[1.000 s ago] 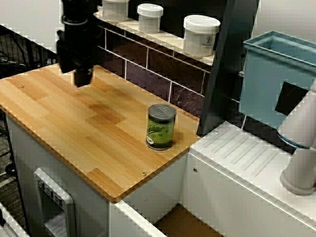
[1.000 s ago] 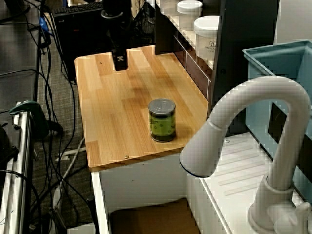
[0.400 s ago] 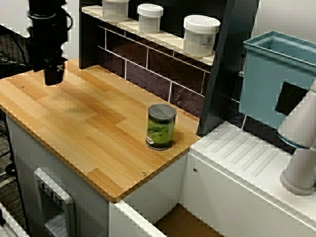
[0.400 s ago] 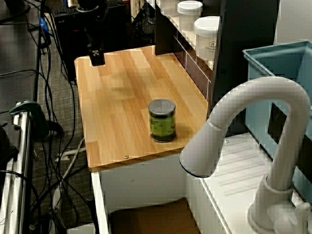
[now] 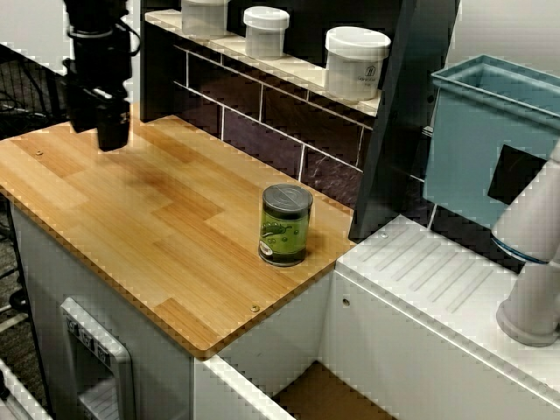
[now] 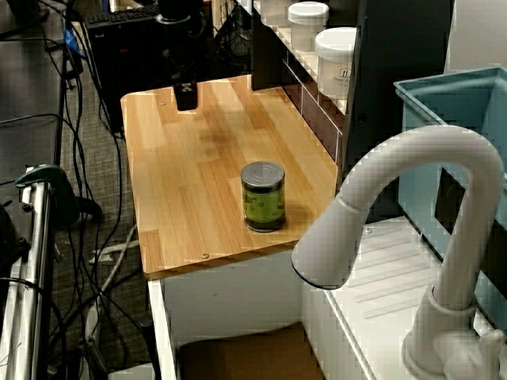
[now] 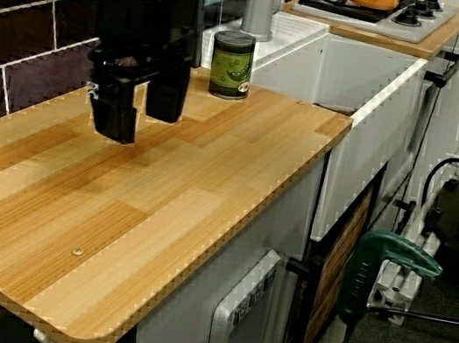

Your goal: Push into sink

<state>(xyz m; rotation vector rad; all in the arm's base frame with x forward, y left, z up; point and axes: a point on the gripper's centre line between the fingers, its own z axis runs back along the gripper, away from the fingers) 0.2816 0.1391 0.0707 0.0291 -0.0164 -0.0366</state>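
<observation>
View from the counter end: black claw [image 7: 132, 110] hangs over the wooden surface [image 7: 160, 213], two fingers pointing down with a gap between them, nothing held. Fingertips look slightly above the wood, can't confirm contact. Green can [image 7: 231, 65] stands upright at the far end of the surface, well apart from the claw. Sink [image 7: 379, 82] lies past that end, white front wall visible.

View from the side: claw [image 5: 112, 131] sits near the back left of the surface [image 5: 131, 227], close to the dark tiled wall. Can [image 5: 285, 225] is upright near the right edge, just short of the corner. Sink [image 5: 328, 394] is below and right of that edge; a strip of brown floor shows. White ribbed drainboard [image 5: 437, 271] to the right, light-blue bin [image 5: 481, 149] behind it. Three white jars [image 5: 356, 61] on the shelf above the tiles.

View over the faucet: claw [image 6: 186, 95] at the far edge of the surface [image 6: 182, 198], can [image 6: 263, 195] near the close end, sink [image 6: 238, 356] below it. White faucet [image 6: 412, 214] fills the foreground.
</observation>
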